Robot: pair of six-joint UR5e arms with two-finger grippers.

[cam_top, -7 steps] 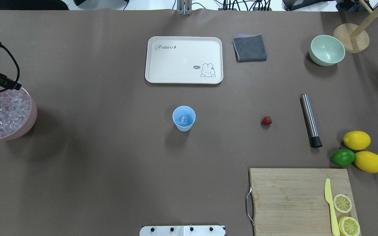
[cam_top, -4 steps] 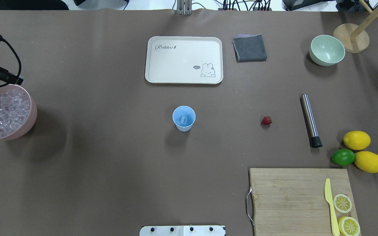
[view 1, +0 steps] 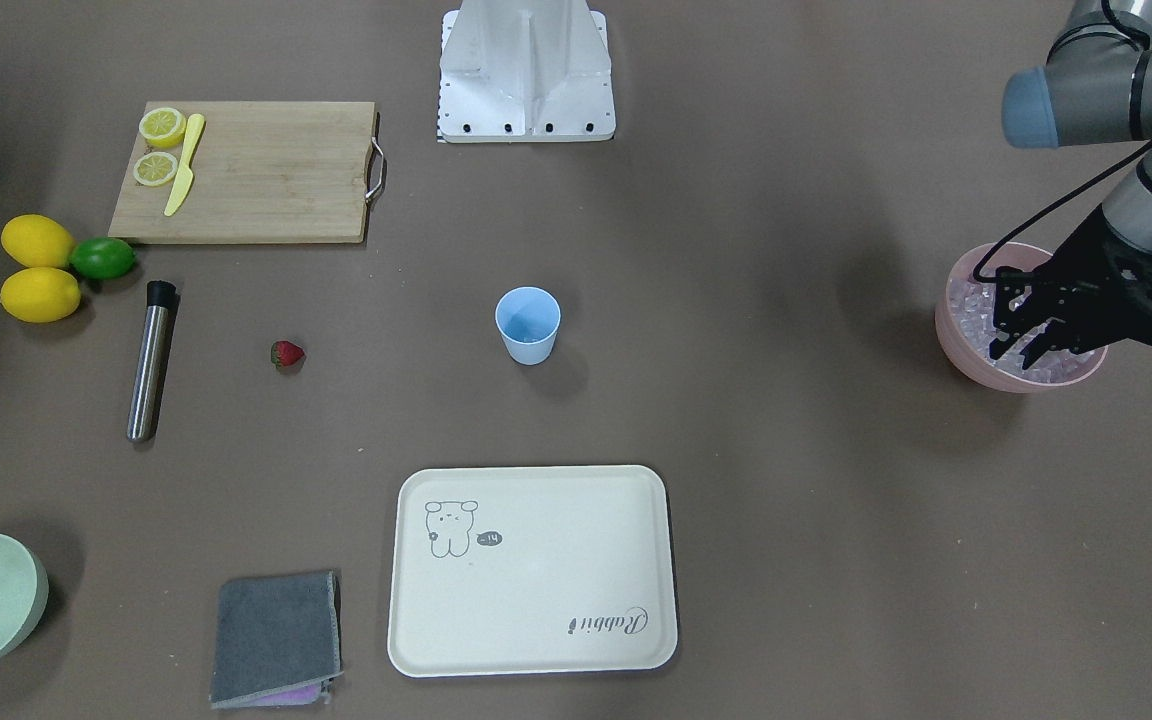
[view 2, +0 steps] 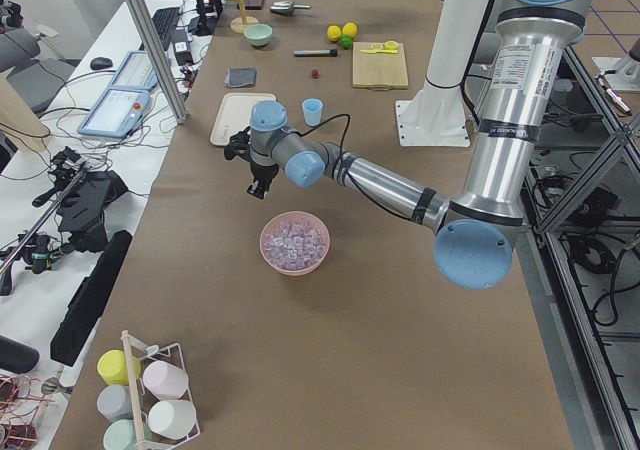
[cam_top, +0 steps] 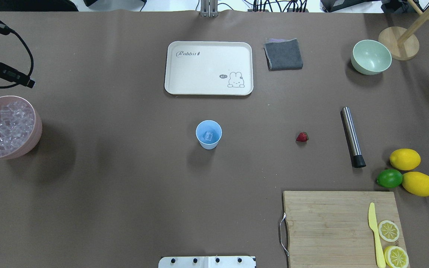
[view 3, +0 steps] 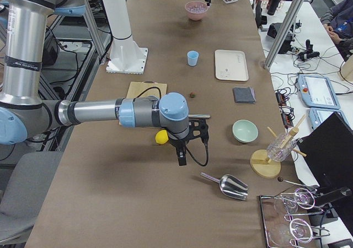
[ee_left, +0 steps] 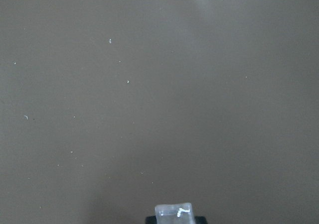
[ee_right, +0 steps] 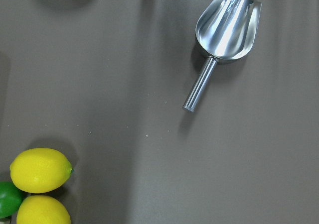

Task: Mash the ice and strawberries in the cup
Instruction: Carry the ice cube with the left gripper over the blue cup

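The light-blue cup (cam_top: 208,134) stands at the table's middle with one clear ice cube (cam_top: 209,136) in it. The pink bowl (cam_top: 37,128) at the left edge holds many ice cubes (cam_top: 4,124). The strawberry (cam_top: 302,137) lies on the table right of the cup. My left gripper (view 1: 1021,345) hangs above the far side of the pink bowl (view 1: 951,330), shut on an ice cube (ee_left: 173,214) that shows between its fingers in the left wrist view. My right gripper (view 3: 181,158) hangs over the table's right end; I cannot tell whether it is open or shut.
A steel muddler (cam_top: 352,137) lies right of the strawberry. Two lemons (cam_top: 404,159) and a lime (cam_top: 389,178), a cutting board (cam_top: 330,223) with a knife and lemon slices, a tray (cam_top: 209,67), a grey cloth (cam_top: 283,54), a green bowl (cam_top: 371,56) and a metal scoop (ee_right: 227,22) are around.
My left arm has lifted out of the pink bowl and moved toward the table's far side and slightly right. Nothing else has moved.
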